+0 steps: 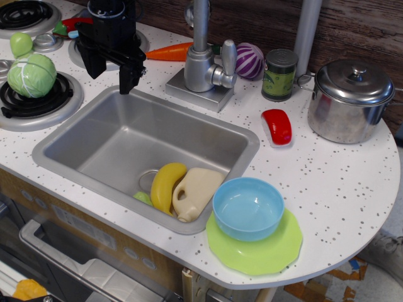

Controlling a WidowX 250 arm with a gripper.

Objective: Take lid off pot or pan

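Observation:
The shiny steel pot (348,108) stands at the back right of the counter. The domed steel lid (354,80) with its small knob sits shut on top of it. My black gripper (112,70) hangs at the back left, above the sink's far left corner, far from the pot. Its two fingers (130,77) point down with a wide gap between them, and they hold nothing.
A steel sink (113,135) holds a banana (166,185) and a cream jug (196,192). A blue bowl (248,208) sits on a green plate (261,251). A tap (203,60), a green can (279,75), a red object (277,126), a purple vegetable (250,61), a carrot (169,52) and a cabbage (31,75) stand around.

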